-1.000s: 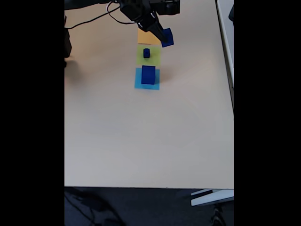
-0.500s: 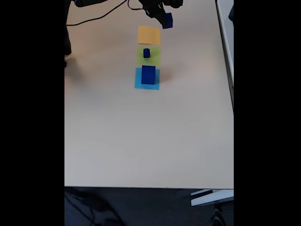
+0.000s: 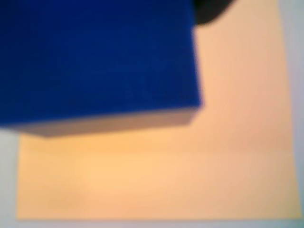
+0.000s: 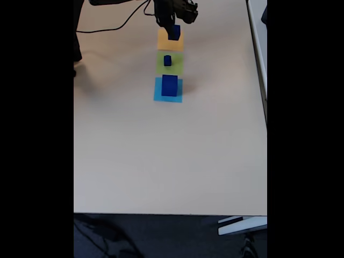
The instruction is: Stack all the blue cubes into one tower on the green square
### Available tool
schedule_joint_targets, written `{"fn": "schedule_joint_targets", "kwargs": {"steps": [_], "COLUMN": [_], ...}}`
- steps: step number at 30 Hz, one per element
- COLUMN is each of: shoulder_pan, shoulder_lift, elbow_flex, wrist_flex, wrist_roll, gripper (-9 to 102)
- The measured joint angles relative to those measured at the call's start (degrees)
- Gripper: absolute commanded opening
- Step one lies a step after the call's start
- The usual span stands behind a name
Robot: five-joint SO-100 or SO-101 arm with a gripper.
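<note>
Barely begun | gripper (image 4: 174, 27) clamped on mid blue cube (image 4: 175, 32) above orange square (image 4: 170, 43), 12 o'clock | green square (image 4: 170, 65) holds small cube (image 4: 167, 61) | large cube (image 4: 169, 85) on light-blue square (image 4: 167, 97), 6 o'clock | no tower yet

Blurred dark blue cube (image 3: 95, 61) close up at upper left, orange square (image 3: 156, 180) beneath — pale table (image 3: 297, 114) at the edges

The fixed view looks down from high above on the whole table (image 4: 161, 161), with the arm at the top edge and the three paper squares far and small. The wrist view looks down from very near (it is blurred) on a blue cube (image 3: 95, 61) over the orange square (image 3: 156, 180). Both views share this orange square (image 4: 167, 43) and that cube (image 4: 175, 32).
</note>
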Motion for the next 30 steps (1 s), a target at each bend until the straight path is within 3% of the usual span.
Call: {"fn": "schedule_joint_targets", "kwargs": {"steps": [30], "shoulder_pan": [-2.2], "shoulder_lift": [-5.3], "elbow_flex": [0.0], "wrist_flex": [-2.0], "wrist_roll": [2.7], "gripper": [21]}}
